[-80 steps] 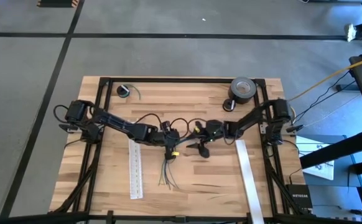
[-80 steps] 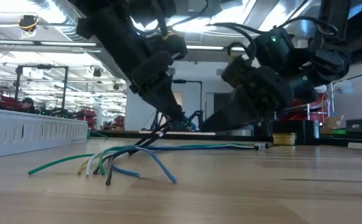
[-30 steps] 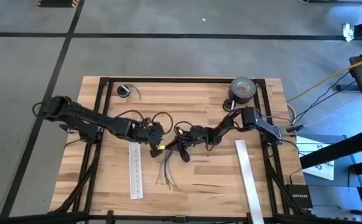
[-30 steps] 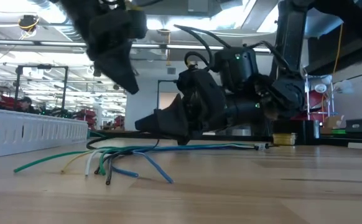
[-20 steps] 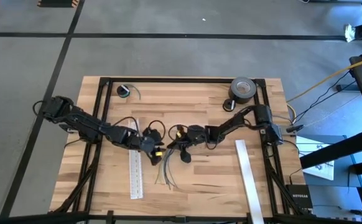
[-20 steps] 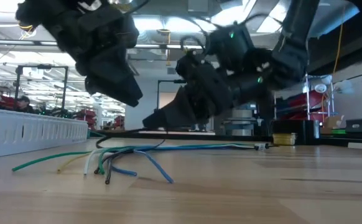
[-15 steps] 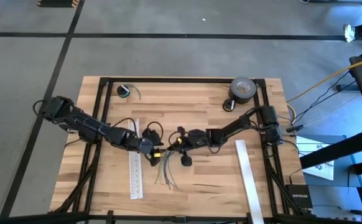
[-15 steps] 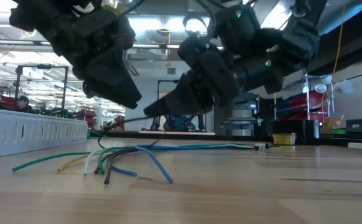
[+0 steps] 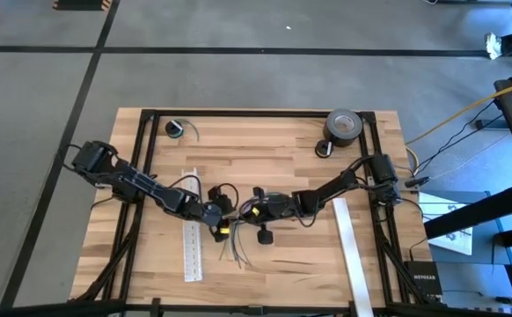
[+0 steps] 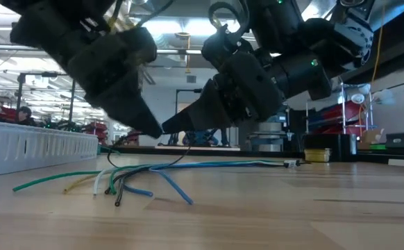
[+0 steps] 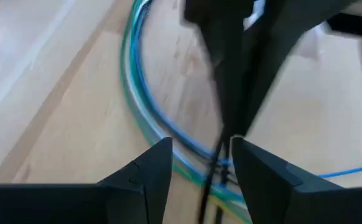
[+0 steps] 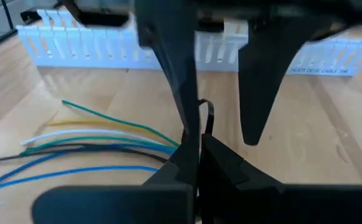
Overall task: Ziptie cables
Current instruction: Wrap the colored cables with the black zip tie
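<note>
Both arms reach in over the middle of the wooden table [image 9: 265,150], and their tips meet just above the cables [image 10: 146,173]. The cables lie flat on the wood a little toward the near side. They are green, pale yellow, white, blue and black wires. At one end they are bunched together, and at the other end they fan out.

The left gripper [image 11: 196,162] comes in from the left. Its two fingers [image 11: 147,171] stand apart, with a gap between them. A thin black ziptie [image 11: 221,134] runs through that gap, right above the blue and green wires. The fingers do not squeeze it.

The right gripper [image 12: 196,146] comes in from the right. Its fingers are pressed together on the ziptie, which curls up in a small loop just past the tips.

A long white slotted strip [image 9: 192,238] lies on the left of the cables. Another white strip [image 9: 351,251] lies on the right. A roll of dark tape [image 9: 342,126] sits at the far right corner. A small coil [image 9: 176,129] sits at the far left.
</note>
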Motion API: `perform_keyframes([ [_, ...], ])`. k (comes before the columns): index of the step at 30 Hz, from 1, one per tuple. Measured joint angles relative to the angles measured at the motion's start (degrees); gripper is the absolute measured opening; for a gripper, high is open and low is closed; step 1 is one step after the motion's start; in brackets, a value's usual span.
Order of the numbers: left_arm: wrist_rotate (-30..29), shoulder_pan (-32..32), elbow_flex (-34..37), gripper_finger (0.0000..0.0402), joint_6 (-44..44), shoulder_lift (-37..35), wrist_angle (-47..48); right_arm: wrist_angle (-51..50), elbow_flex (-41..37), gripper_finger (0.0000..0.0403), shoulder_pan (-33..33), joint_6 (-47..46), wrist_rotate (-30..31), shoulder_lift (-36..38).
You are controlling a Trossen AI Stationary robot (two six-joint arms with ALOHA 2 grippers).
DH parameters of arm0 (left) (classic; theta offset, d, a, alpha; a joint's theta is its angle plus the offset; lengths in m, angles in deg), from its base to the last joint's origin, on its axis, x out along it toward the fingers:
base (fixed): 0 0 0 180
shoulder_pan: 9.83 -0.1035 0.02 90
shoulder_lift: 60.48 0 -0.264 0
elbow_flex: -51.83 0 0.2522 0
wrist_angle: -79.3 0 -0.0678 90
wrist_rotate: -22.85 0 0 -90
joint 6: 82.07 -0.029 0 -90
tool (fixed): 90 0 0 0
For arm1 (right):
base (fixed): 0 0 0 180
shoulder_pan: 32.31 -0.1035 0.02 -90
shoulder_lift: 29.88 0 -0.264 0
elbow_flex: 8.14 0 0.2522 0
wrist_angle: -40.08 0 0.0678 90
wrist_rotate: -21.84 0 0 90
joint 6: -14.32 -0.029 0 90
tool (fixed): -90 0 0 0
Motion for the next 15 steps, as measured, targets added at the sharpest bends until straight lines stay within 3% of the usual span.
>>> perform_keyframes([
  [6, 2.5, 0.0, -0.7, 0.0136, -3.5, 1.2, 0.8, -0.2, 0.1, 0.0000, 0.0, 0.0, 0.0, 0.0],
  [13, 3.0, -0.1, -0.7, 0.0017, -6.0, 2.2, 0.3, -0.3, 0.2, 0.0003, 0.0, -0.1, -0.7, 0.0],
  [15, 3.2, 0.0, -0.7, 0.0008, -6.0, 2.2, 0.1, -0.5, 0.2, 0.0008, 0.0, -1.0, -1.5, 0.0],
])
